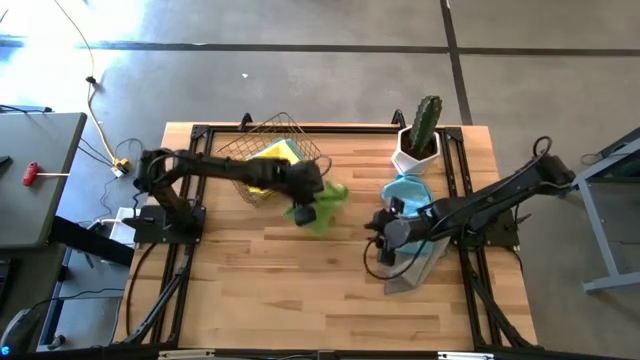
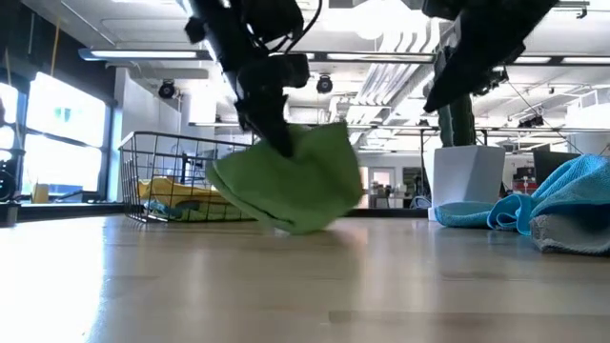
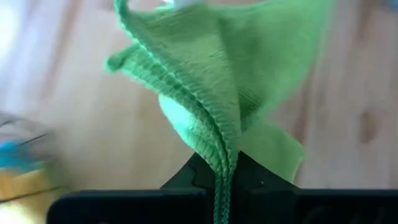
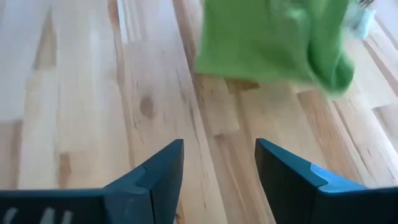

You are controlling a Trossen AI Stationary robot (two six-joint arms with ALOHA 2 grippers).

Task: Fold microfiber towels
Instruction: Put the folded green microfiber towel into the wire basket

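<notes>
From my station, the wire basket (image 1: 272, 150) sat at the back of the surface (image 1: 250, 280), with a towel (image 1: 322, 210) hanging just in front of it from the left gripper (image 1: 302, 212). A potted cactus (image 1: 420, 135) stood at the back right; before it lay two more towels (image 1: 415, 240), with the right gripper (image 1: 385, 235) beside them.

Item count, table surface
One lime green towel (image 1: 322, 208), one light blue towel (image 1: 410, 190), one grey towel (image 1: 415, 268), one wire basket (image 1: 268, 150) with yellow and blue cloth in it, one potted cactus (image 1: 420, 135), two arms

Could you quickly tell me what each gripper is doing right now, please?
Left gripper: shut on the lime green towel, lifted above the table.
Right gripper: open, holding nothing.
</notes>
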